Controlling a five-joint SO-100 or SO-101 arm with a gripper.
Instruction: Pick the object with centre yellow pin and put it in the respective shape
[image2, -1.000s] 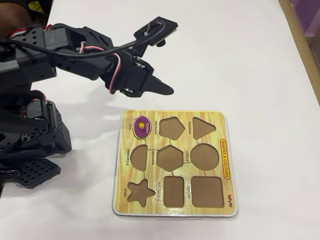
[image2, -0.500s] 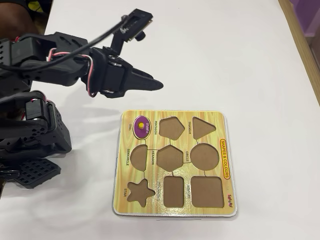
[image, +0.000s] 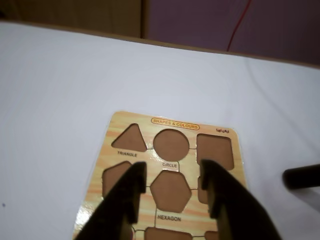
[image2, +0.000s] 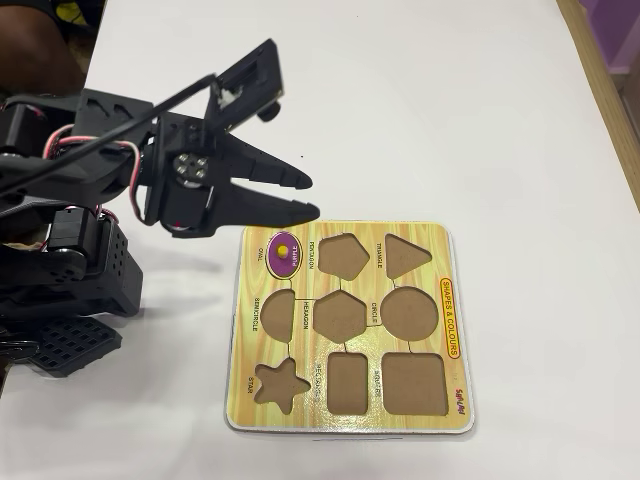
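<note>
Sitting flush in the brown oval cutout (image2: 271, 254) of the yellow wood-grain shape board (image2: 460, 320), purple oval piece with yellow knob (image2: 285, 252); black two-finger gripper (image2: 304, 196) hovers above-left, fingers parted, empty.

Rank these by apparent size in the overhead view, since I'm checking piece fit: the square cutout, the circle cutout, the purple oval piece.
1. Square cutout, largest.
2. Circle cutout.
3. Purple oval piece, smallest.
All lie flat in one board, so nearness hardly matters.

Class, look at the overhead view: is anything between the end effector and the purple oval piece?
Nothing visible. The open end effector hovers just beyond the board edge, and the purple oval piece sits uncovered in its cutout.
</note>
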